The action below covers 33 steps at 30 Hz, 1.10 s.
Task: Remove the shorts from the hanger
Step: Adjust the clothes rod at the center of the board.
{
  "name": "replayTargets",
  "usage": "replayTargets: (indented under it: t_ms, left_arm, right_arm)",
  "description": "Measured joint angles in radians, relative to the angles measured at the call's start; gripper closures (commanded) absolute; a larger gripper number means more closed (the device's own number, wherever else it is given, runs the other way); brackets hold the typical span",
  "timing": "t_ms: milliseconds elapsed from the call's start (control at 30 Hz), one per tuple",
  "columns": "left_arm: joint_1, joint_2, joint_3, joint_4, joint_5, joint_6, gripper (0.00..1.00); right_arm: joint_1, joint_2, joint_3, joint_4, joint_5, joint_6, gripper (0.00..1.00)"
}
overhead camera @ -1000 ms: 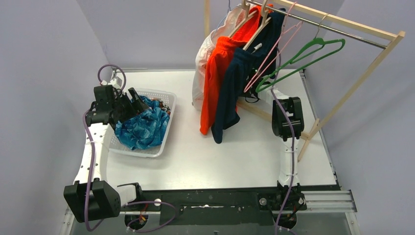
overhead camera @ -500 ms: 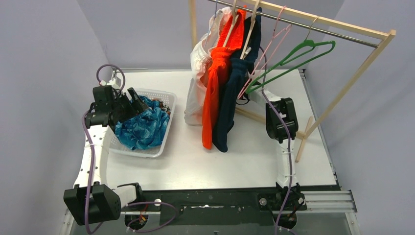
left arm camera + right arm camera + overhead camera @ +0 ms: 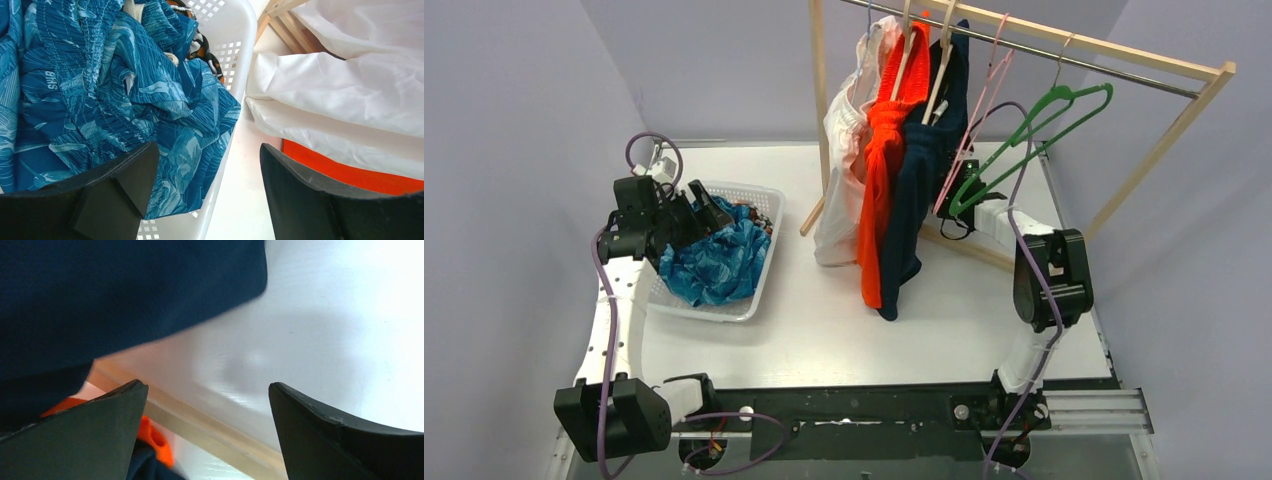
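Three shorts hang on hangers from the rack's rail: white [image 3: 842, 150], bright orange [image 3: 884, 170] and dark navy [image 3: 921, 190]. My right gripper [image 3: 954, 195] is just right of the navy pair, low behind the hangers. In the right wrist view it [image 3: 207, 405] is open and empty, with navy fabric [image 3: 125, 300] above and an orange hem [image 3: 152, 437] by the left finger. Teal-blue patterned shorts [image 3: 716, 262] lie in the white basket [image 3: 759, 275]. My left gripper [image 3: 707, 212] hovers open over the basket rim [image 3: 240, 55], holding nothing [image 3: 205, 170].
A pink hanger [image 3: 984, 100] and a green hanger [image 3: 1036, 122] hang bare on the rail. The wooden rack's base bar [image 3: 215, 432] lies on the table under my right gripper. Its left post [image 3: 817, 90] stands behind the white shorts. A camouflage scrap [image 3: 202, 47] shows under the teal-blue shorts.
The rack and its hanging shorts have shifted left and swung. My right arm's elbow has pulled back toward the near right, and its jaws have widened. The left arm has stayed still.
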Motion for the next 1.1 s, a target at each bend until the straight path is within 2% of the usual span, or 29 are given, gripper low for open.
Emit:
replayTargets:
  t_ms: [100,333,567,667,900,1100]
  left_arm:
    - [0.0,0.0,0.0,0.0,0.01,0.0,0.26]
    - [0.0,0.0,0.0,0.0,0.021,-0.001,0.26]
    - [0.0,-0.003,0.0,0.002,0.029,-0.002,0.25]
    - [0.0,-0.005,0.0,0.004,0.033,-0.003,0.25]
    - [0.0,-0.005,0.0,0.005,0.048,-0.006,0.25]
    - [0.0,-0.005,-0.001,0.01,0.062,-0.019,0.25]
  right_arm:
    - [0.014,-0.073,-0.081,0.059,0.047,0.014,0.02]
    - [0.051,-0.326,-0.381,0.223,0.176,0.052,0.02]
    - [0.183,-0.594,-0.591,0.239,0.362,0.094,0.02]
    - [0.194,-0.736,-0.671,0.177,0.442,0.163,0.02]
    - [0.193,-1.063,-0.807,-0.104,0.607,0.404,0.02]
    - [0.18,-1.209,-0.831,-0.355,0.686,0.578,0.02]
